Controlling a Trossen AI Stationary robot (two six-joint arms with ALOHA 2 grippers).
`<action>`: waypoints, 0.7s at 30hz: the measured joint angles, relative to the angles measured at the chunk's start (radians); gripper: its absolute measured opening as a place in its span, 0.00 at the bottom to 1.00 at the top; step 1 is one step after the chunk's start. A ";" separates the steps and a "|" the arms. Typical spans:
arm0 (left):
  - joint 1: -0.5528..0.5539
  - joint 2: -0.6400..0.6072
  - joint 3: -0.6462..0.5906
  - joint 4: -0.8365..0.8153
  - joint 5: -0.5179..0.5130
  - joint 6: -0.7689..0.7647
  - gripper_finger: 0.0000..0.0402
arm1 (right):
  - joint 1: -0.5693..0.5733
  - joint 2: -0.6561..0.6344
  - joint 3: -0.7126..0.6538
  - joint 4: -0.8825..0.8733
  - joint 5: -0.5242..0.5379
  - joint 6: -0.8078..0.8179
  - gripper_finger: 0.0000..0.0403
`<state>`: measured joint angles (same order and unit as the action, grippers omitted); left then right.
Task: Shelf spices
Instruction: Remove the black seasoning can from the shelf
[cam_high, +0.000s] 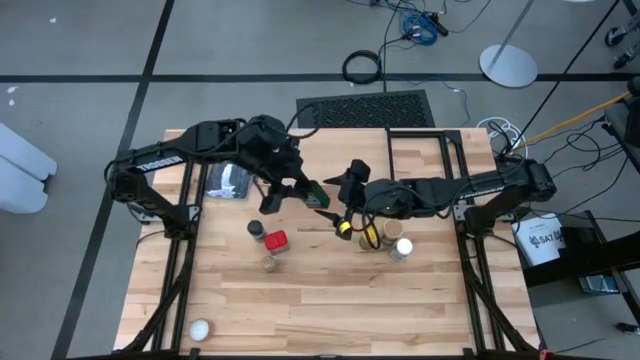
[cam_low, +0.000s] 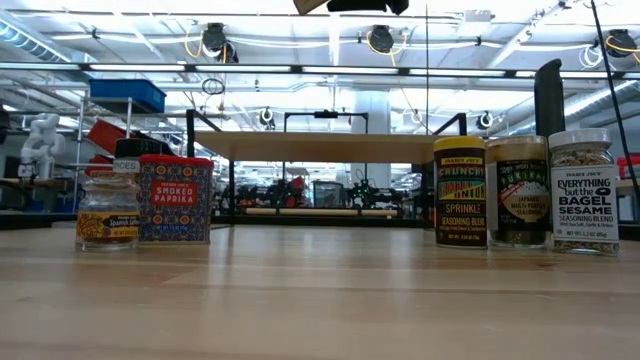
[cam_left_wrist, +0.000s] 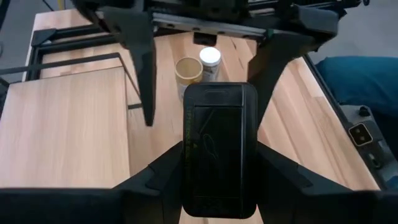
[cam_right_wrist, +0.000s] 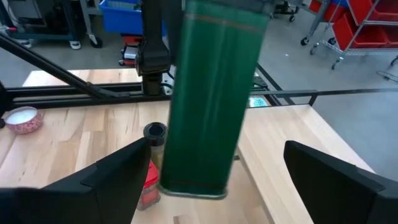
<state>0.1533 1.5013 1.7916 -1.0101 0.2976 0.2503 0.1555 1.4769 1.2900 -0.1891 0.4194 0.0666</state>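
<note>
My left gripper (cam_high: 300, 190) is shut on the green rectangular tin (cam_high: 315, 192), held in the air over the table's middle. My right gripper (cam_high: 328, 202) is open; its fingers (cam_right_wrist: 124, 174) stand on either side of the tin's free end (cam_right_wrist: 214, 93) without touching it. On the table stand a small dark-lidded jar (cam_high: 256, 229), a red tin (cam_high: 276, 240) and another jar (cam_high: 270, 262) at the left. A yellow-lidded (cam_high: 345, 228), a tan-lidded (cam_high: 369, 235) and a white-lidded jar (cam_high: 400, 248) stand at the right. The shelf (cam_high: 420, 160) stands on thin black legs at the back of the table. My left gripper pinches the green tin's two long sides (cam_left_wrist: 186, 168) between its two fingers, at the end nearest the wrist. The fingers slant down from the table's left and lie along the tin. The tin sticks out past the fingertips, lifted clear of the table.
A flat blue-and-black package (cam_high: 228, 181) lies at the far left under my left arm. A small pink-and-white bowl (cam_high: 199, 329) sits near the front left corner. In the low view the shelf's plank (cam_low: 320, 147) spans behind the two groups of jars.
</note>
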 joint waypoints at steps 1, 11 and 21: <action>0.000 0.001 0.000 0.001 -0.005 -0.006 0.40 | 0.000 0.000 0.000 0.000 0.000 0.000 0.88; -0.005 0.050 0.000 0.014 -0.020 -0.035 0.40 | 0.000 0.000 0.000 0.016 -0.007 0.003 0.87; -0.035 0.082 0.000 0.033 -0.044 -0.036 0.40 | 0.000 0.000 0.000 -0.016 -0.008 0.026 0.68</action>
<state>0.1179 1.5829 1.7916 -0.9775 0.2538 0.2146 0.1558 1.4765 1.2903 -0.2054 0.4118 0.0925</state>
